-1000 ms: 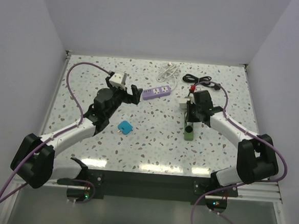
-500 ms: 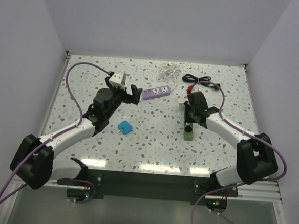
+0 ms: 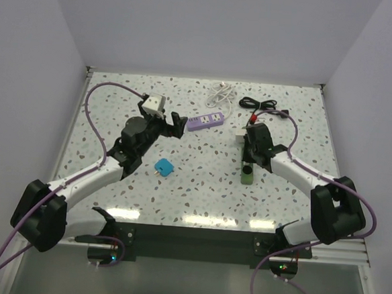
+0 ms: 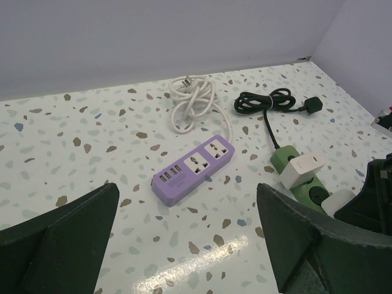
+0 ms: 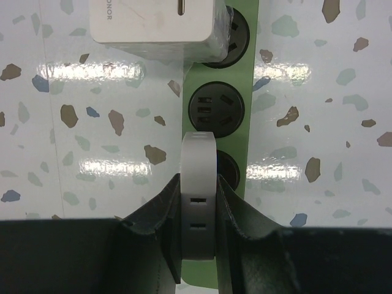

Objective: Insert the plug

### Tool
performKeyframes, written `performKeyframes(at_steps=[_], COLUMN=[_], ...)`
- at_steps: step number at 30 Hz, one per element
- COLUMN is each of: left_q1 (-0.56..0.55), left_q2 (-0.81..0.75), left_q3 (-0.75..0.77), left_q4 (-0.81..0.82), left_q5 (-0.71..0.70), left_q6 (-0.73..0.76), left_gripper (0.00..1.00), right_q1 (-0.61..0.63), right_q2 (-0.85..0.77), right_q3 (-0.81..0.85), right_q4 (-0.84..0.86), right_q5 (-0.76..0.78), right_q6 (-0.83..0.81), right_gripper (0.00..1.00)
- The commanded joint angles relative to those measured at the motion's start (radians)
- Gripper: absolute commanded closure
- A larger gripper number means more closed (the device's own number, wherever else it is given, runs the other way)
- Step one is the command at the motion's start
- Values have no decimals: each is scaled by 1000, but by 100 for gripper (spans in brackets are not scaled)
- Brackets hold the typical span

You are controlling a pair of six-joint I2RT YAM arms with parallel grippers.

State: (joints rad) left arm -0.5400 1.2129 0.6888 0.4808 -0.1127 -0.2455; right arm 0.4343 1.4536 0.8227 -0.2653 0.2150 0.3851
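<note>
Two fingers of my right gripper (image 5: 199,199) pinch the white plug (image 5: 199,156) by its flat sides, holding it over the green power strip (image 5: 253,79) at the socket just nearer me than the middle one; a white adapter (image 5: 153,21) sits in the far socket. My left gripper (image 4: 187,239) hangs spread wide, facing the purple power strip (image 4: 195,162)

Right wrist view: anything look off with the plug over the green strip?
Slightly: the white plug, clamped in the right gripper, sits left of the socket row on the green strip, not centred on any socket.
</note>
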Motion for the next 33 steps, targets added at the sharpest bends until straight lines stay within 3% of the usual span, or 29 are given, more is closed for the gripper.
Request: performKeyframes(at_steps=[1,13,14,15,28,33], left_q1=[-6,-8,-8,-8,-8,-8], left_q2=[-29,-29,-23,-19,-3,-21], left_q3=[28,29,32,35,49,17], left_q4=[-8,-18,-22,-25,-36,-42], left_q5=[2,-11,-13,-22,-85,-163], left_q6=[-9,-8,-6,-5,9,-6], left_gripper=[0,0,0,0,0,0], right_q1=[17,17,17,18,17,17], right_q2=[99,88,76,59,-133,-286], right_q3=[-68,-43,-22,-11,139,150], right_q4=[-61,-80,-93,-119,-187,-126], right_q5=[-88,-131,-121,-89,36,67], right_q6=[40,14,-4,-12,-141,-202], right_gripper=[100,100,76,68,27,24])
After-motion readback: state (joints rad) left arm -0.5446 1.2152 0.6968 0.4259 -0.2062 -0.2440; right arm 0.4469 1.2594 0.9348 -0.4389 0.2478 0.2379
